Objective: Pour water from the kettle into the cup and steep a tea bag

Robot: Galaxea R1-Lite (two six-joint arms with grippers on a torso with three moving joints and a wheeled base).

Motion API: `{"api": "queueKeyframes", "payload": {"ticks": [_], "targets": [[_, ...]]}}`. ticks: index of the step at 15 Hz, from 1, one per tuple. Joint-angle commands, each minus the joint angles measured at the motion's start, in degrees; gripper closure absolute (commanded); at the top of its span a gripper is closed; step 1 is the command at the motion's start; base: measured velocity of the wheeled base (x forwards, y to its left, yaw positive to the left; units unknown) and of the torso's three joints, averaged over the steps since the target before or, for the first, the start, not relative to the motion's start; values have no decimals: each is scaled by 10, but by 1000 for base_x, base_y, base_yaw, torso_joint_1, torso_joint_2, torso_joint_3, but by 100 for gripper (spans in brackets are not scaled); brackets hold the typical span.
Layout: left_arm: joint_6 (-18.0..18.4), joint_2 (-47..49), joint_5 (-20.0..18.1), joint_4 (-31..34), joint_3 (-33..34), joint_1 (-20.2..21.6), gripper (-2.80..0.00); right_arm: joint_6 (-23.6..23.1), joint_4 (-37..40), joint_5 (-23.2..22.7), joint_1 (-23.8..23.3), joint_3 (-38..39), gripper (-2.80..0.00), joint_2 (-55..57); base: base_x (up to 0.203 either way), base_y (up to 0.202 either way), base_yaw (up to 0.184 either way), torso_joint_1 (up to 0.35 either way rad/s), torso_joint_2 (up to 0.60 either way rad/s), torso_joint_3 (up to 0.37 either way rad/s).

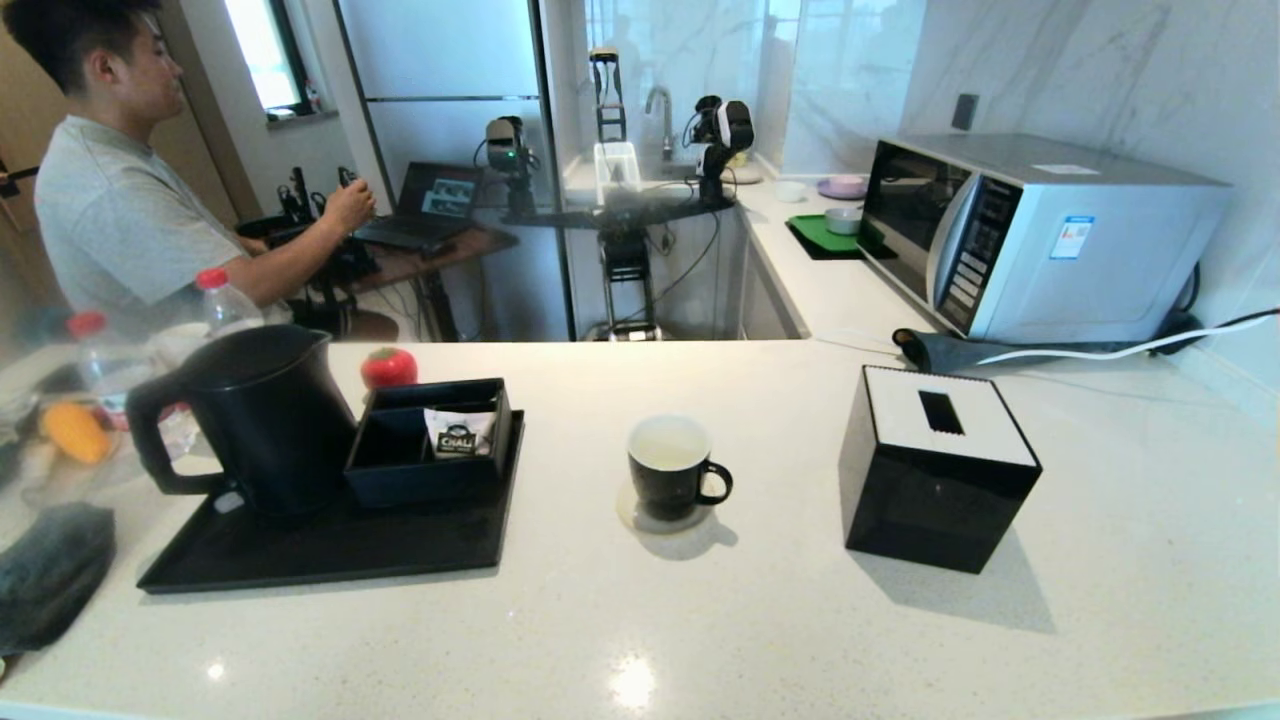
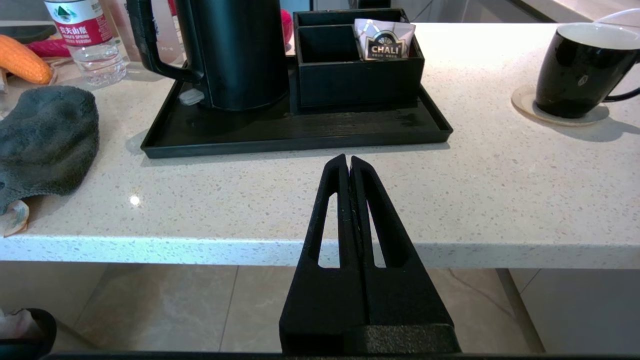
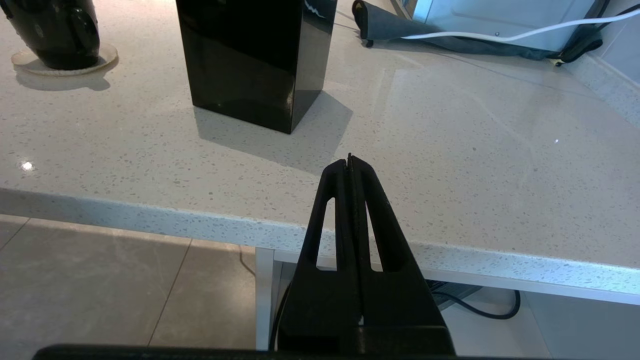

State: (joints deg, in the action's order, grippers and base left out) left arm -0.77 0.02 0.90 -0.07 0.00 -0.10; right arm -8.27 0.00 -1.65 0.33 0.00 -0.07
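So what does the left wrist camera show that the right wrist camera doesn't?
Only the left wrist view shows the kettle on the black tray, the compartment box with the CHALI sachet, a water bottle, a grey cloth and the shut left gripper. Only the right wrist view shows the black tissue box, the white cable and the shut right gripper. Both share the cup on its coaster and the speckled counter.

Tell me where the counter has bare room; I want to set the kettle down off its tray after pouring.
Bare counter runs along the near edge in front of the tray, cup and tissue box. A narrower free strip lies between tray and cup. The left end is crowded: kettle, grey cloth, bottles.
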Motion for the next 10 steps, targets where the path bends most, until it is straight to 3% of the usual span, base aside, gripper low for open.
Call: {"api": "queueKeyframes", "payload": {"ticks": [1, 10], "targets": [[0, 0, 0, 0, 0, 0, 0, 1, 0, -1, 0, 0, 0, 1, 0, 0, 0, 0, 0, 0], [0, 0, 1, 0, 0, 0, 0, 5, 1, -1, 0, 0, 0, 1, 0, 0, 0, 0, 0, 0]]}}
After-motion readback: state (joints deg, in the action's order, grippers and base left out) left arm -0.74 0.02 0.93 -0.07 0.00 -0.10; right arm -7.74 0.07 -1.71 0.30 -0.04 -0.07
